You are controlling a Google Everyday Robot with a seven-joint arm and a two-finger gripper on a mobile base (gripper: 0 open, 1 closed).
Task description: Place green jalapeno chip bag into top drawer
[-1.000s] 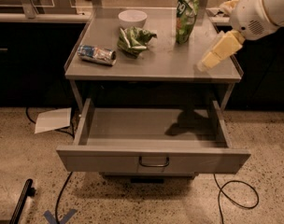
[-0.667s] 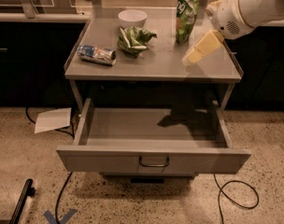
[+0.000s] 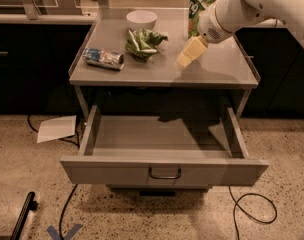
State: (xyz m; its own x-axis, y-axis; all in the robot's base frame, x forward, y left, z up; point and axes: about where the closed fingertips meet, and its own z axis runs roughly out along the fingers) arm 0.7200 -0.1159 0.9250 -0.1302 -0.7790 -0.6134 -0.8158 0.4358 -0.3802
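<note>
1 cam | high front, tilted down | mid-near | gripper (image 3: pixel 187 56) over table (image 3: pixel 219 70) right

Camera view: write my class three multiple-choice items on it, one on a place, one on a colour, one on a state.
1. The pincer is: A on the floor; B over the tabletop, right of the green jalapeno chip bag; C beneath the table.
2. The bowl is: A white; B red; C black.
3. The top drawer is: A shut; B removed; C pulled open.
Key: B, it hangs above the tabletop; A, its rim is pale white; C, its inside shows.
</note>
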